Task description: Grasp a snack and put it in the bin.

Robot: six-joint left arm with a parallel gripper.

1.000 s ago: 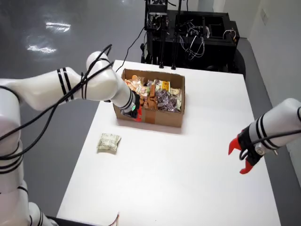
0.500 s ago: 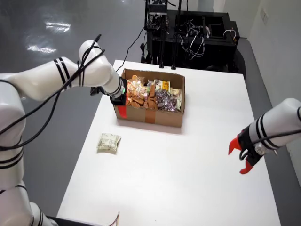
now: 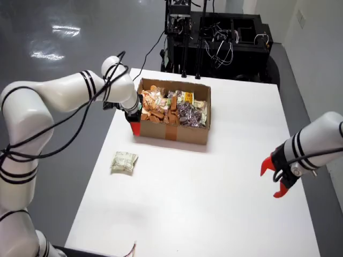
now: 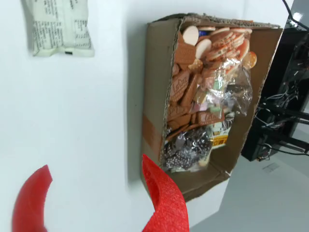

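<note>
Claw agape — finger bases cropped — beside box.

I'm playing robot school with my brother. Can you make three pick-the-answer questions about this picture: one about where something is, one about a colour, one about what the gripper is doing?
1. Where is the loose snack packet?
A. in the cardboard box
B. on the white table
C. in the gripper

2. What colour are the gripper's fingers?
A. red
B. blue
C. green

3. What is the working gripper doing?
A. squeezing a snack
B. open and empty
C. holding the cardboard box

Answers: 1 B, it lies alone on the table, apart from the box. 2 A, the wrist view shows both red. 3 B, only bare table shows between them.
</note>
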